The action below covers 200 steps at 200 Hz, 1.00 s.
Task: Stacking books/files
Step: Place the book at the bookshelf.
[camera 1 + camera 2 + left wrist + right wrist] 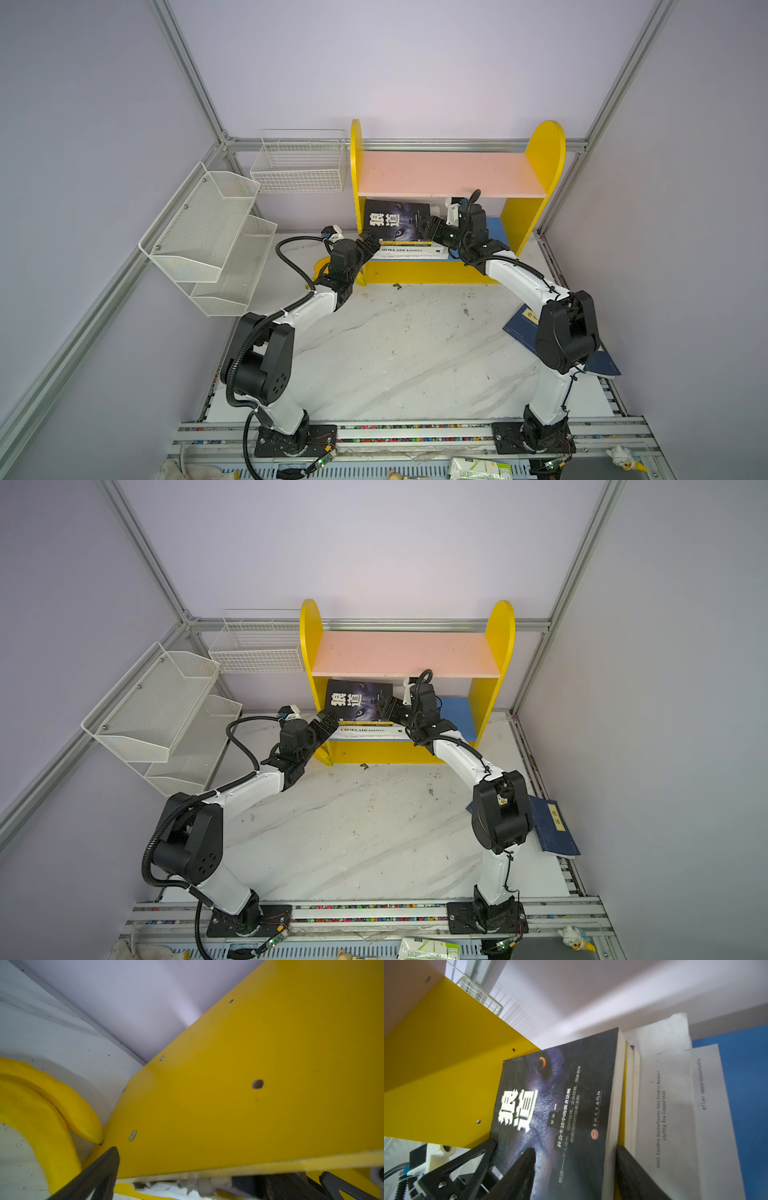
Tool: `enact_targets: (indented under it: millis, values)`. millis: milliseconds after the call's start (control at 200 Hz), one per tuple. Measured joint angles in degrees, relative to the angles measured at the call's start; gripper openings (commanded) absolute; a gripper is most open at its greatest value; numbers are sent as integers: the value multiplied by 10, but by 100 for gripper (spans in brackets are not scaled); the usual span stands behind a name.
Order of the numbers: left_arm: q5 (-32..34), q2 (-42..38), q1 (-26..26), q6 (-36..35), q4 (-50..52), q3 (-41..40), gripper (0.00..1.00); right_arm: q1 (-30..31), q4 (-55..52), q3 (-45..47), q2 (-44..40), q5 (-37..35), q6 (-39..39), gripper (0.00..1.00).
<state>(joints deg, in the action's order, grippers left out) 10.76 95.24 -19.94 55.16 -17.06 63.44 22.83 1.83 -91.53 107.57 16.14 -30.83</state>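
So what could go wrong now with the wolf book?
1. The right claw stands open around the wolf book's edge. Pulling back carelessly might drag it off the stack.
2. The left claw is open close by the shelf's side, beside the bananas. A nudge could jolt the shelf.
3. A navy book lies by the right arm's elbow near the table edge and might get swept off.

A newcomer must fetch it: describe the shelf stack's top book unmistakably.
Find the yellow shelf at the back of the table. In its lower compartment lies a stack of books. The black book tops it, alone showing a white Chinese title and an orange wolf eye.
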Motion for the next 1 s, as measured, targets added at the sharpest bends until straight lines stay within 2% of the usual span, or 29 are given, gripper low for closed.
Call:
enact_targets:
  millis: [270, 370, 560, 815, 1000]
  values:
    - [-2, 0, 0, 3, -1, 0, 100, -2, -17, -1, 0, -34, 18, 66]
    - [-5, 0, 1, 3, -6, 0, 100, -2, -17, 0, 0, -35, 24, 70]
    - [-18, -14, 1, -7, -55, -8, 100, -2, -18, 23, -24, -36, 33, 73]
    - [-55, -97, 3, -27, -125, -31, 100, -3, -30, 89, -112, -52, 35, 75]
    - [-96, -162, 4, -27, -134, -90, 100, -3, -25, 181, -212, -87, 36, 76]
